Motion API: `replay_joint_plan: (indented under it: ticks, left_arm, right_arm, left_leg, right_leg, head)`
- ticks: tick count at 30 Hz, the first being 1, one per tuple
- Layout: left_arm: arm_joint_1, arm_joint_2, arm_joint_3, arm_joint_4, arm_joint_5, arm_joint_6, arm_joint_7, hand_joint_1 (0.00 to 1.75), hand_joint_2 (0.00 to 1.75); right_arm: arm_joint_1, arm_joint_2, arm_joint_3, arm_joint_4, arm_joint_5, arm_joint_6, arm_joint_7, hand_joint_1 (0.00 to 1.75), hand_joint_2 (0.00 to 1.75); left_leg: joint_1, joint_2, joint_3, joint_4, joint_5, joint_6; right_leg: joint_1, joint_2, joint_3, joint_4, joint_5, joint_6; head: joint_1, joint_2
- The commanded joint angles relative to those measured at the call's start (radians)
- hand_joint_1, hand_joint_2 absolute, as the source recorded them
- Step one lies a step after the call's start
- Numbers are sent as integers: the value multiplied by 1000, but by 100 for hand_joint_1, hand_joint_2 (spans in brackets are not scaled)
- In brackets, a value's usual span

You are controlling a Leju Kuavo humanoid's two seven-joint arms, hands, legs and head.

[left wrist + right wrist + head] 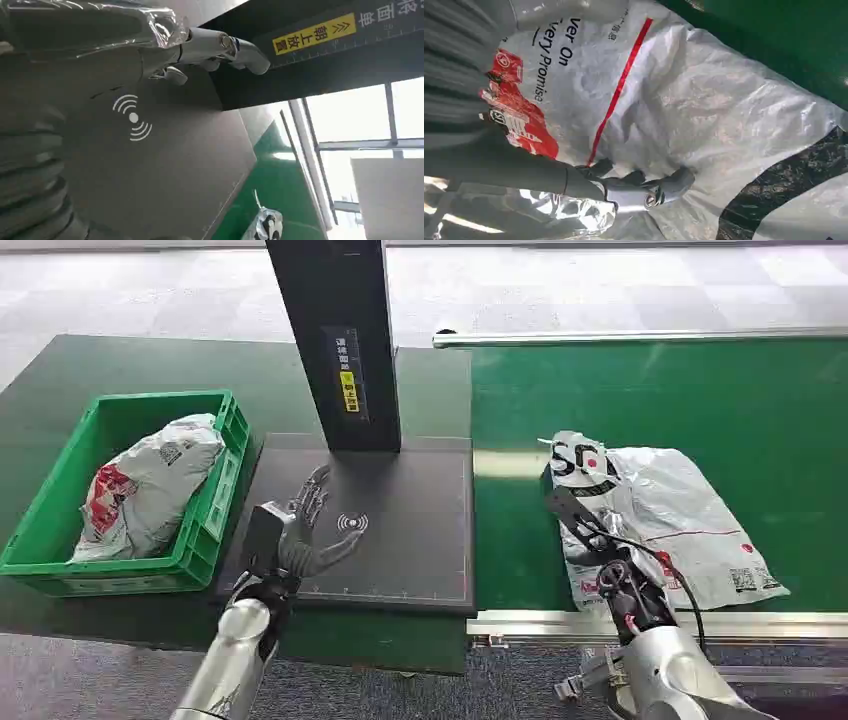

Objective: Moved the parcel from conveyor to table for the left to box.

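Parcel (665,525) lies flat on the green conveyor (760,410) at the right of the scene, near its front rail, a grey plastic mailer with red and black print. The right hand (590,530) reaches in over the mailer's left near part; in the right wrist view its fingers (674,182) press down into the crinkled film, likely to gather a fold for a grip. Whether they have actually closed on the plastic I cannot tell, since the thumb side is hidden.

Left of the conveyor sits the dark surface (100,370) carrying a black scanner pad (400,540) with a wireless mark and a tall black post (335,340) at its far edge. The left hand (300,530) hovers over the pad's left part, fingers spread and holding nothing, probably waiting there because this is where the mailer should be set down for it.

Further left stands a green crate (215,515), already holding another bagged parcel (145,490), the apparent destination for boxing. The transfer looks barely begun.
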Motion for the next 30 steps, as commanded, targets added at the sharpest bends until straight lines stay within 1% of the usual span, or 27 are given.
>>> replay_joint_plan:
  ticks: [1, 9, 10, 14, 16, 24, 29, 30]
  left_arm:
    - [-27, 6, 16, 37, 1, -6, 13, 0, 175]
    - [-27, 6, 16, 37, 1, -6, 13, 0, 175]
    - [-26, 6, 16, 37, 1, -6, 13, 0, 175]
    - [-20, 5, 13, 31, 3, -5, 15, 0, 175]
    - [-19, 5, 8, 29, 3, -4, 19, 0, 175]
    - [-16, 5, 2, 15, 4, 0, 28, 0, 175]
    - [17, 6, 12, -33, 6, -2, 34, 0, 175]
    - [19, 7, 13, -33, 6, -2, 34, 0, 175]
  right_arm:
    - [-60, 0, 6, 82, 0, 14, -3, 169, 175]
    - [-60, 0, 6, 82, 0, 14, -3, 169, 175]
    - [-59, 0, 6, 82, 1, 14, -3, 175, 175]
    - [-51, 1, 7, 74, 2, 22, -7, 175, 175]
    - [-37, 1, 4, 60, -6, 37, -30, 175, 175]
    - [-30, 1, 17, 48, -6, 55, -56, 175, 175]
    - [-22, 16, 28, 4, -22, 13, -126, 175, 175]
    - [-23, 18, 29, 4, -22, 13, -126, 175, 175]
  left_leg:
    - [0, 0, 1, 0, 0, 0]
    - [0, 0, 1, -1, 0, 0]
    - [0, 0, 2, -1, -1, 0]
    - [0, 0, 1, 0, 0, 0]
    - [0, 0, 2, -1, -1, 1]
    - [0, 0, 1, -1, 0, 0]
    - [0, 1, 2, -1, -1, 0]
    - [0, 1, 1, 0, 0, 0]
  right_leg:
    - [0, 1, 0, 0, 0, 0]
    - [0, 0, 1, 0, 0, 0]
    - [0, 0, 2, -1, -1, 0]
    - [0, 0, 1, 0, 0, 0]
    - [0, 0, 2, -1, 0, 0]
    - [0, 0, 1, -1, 0, 0]
    - [0, 1, 2, -1, 0, 0]
    - [0, 1, 1, -1, 0, 0]
  head:
    - [0, 0]
    - [0, 0]
    - [0, 0]
    - [0, 0]
    - [0, 0]
    - [0, 0]
    - [0, 0]
    - [0, 0]
